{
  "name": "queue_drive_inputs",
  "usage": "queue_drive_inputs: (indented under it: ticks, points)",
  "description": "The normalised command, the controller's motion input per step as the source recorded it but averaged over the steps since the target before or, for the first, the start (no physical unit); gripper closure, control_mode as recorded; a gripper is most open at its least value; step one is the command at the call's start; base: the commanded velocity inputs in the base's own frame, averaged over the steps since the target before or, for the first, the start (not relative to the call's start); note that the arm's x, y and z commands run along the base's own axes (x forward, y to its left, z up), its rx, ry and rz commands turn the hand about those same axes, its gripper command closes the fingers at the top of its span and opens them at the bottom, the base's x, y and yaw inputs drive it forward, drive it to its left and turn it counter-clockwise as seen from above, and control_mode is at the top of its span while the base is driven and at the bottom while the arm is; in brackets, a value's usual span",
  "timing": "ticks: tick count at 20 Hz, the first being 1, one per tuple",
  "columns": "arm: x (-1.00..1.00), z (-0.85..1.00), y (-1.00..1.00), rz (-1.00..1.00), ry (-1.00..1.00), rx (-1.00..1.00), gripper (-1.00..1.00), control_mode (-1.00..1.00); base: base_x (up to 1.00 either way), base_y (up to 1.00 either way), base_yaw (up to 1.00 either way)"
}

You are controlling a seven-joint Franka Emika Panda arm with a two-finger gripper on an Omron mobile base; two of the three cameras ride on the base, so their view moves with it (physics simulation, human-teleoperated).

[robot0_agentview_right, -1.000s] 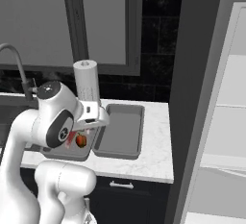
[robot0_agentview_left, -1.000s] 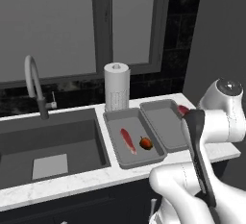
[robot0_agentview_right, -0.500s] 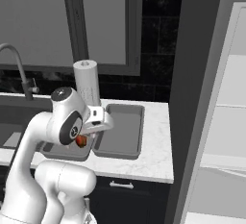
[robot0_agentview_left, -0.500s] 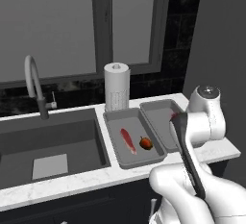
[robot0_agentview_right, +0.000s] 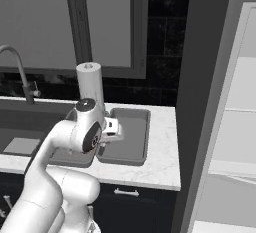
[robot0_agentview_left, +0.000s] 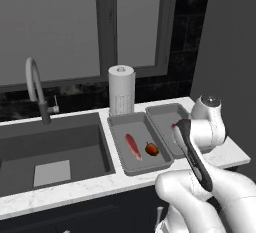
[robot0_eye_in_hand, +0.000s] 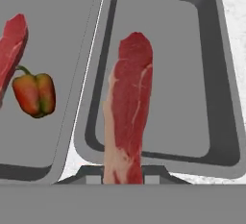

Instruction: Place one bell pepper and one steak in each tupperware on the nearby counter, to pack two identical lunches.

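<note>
My gripper (robot0_eye_in_hand: 123, 179) is shut on a long raw steak (robot0_eye_in_hand: 129, 107), which hangs over the empty right tupperware (robot0_eye_in_hand: 178, 74). The left tupperware (robot0_eye_in_hand: 62, 40) holds another steak (robot0_eye_in_hand: 12, 45) and a red-green bell pepper (robot0_eye_in_hand: 33, 93). In the left base view both grey tupperwares stand side by side on the white counter (robot0_agentview_left: 227, 152), the left tupperware (robot0_agentview_left: 120, 127) with its steak (robot0_agentview_left: 132, 147) and pepper (robot0_agentview_left: 151, 149). My arm covers the near part of the right tupperware (robot0_agentview_left: 162, 117), where a bit of the held steak (robot0_agentview_left: 174, 125) shows.
A paper towel roll (robot0_agentview_left: 121, 91) stands just behind the tupperwares. The dark sunken sink (robot0_agentview_left: 50, 147) with its curved faucet (robot0_agentview_left: 35, 84) lies to the left. A dark wall panel (robot0_agentview_right: 200, 77) rises to the right of the counter's end.
The hand has moved forward and down with the steak, to over the right tupperware. The jaws have stayed shut.
</note>
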Motion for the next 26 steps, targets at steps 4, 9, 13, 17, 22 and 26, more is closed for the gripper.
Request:
queue_drive_inputs:
  ticks: [4,9,13,17,22,26]
  points:
    - [0.54,-0.23,-0.17,0.00,0.02,0.27,1.00,-1.00,0.00,0.00,0.00]
    - [0.70,-0.17,0.00,0.00,0.00,0.01,1.00,-1.00,0.00,0.00,0.00]
    - [0.69,-0.30,0.00,0.00,0.00,0.00,1.00,-1.00,0.00,0.00,0.00]
    - [0.38,-0.27,-0.05,0.00,0.00,0.00,1.00,-1.00,0.00,0.00,0.00]
    - [0.29,-0.22,-0.12,0.00,0.00,0.00,1.00,-1.00,0.00,0.00,0.00]
    - [0.13,-0.16,0.00,0.00,0.00,0.00,1.00,-1.00,0.00,0.00,0.00]
